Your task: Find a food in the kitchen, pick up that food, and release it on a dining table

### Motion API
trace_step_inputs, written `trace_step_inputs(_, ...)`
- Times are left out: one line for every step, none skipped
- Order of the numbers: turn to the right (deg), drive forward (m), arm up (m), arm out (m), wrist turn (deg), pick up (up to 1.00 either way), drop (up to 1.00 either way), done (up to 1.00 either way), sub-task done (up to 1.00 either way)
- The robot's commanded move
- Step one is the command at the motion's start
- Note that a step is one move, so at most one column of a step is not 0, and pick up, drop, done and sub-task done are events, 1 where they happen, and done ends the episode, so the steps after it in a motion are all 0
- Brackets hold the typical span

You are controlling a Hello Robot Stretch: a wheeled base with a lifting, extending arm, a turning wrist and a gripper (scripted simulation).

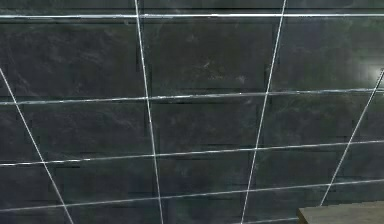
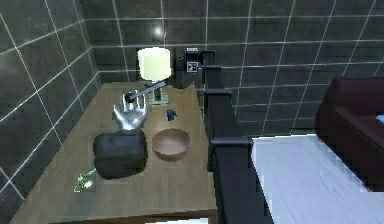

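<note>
A wooden table stands against a dark tiled wall in the arm side view. On it lie a dark loaf-shaped lump, a brown bowl, a silvery crumpled thing and a small dark item. A pale yellow cylinder shows at the table's far end. The arm's dark bar reaches out along the table's right edge. My gripper points left over the tabletop, near the silvery thing and below the yellow cylinder. I cannot tell whether it holds anything.
The forward view faces a dark tiled wall close up, with a brown corner at the bottom right. In the arm side view a white cloth surface and a dark red armchair lie right of the arm. A small metallic item lies near the table's front.
</note>
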Motion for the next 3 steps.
trace_step_inputs(0.0,0.0,0.04,0.0,0.0,0.0,0.0,0.0,0.0)
trace_step_inputs(0.0,0.0,0.0,-0.08,0.0,0.0,0.0,0.0,0.0)
trace_step_inputs(0.0,0.0,0.0,0.0,0.0,0.0,0.0,1.0,0.0)
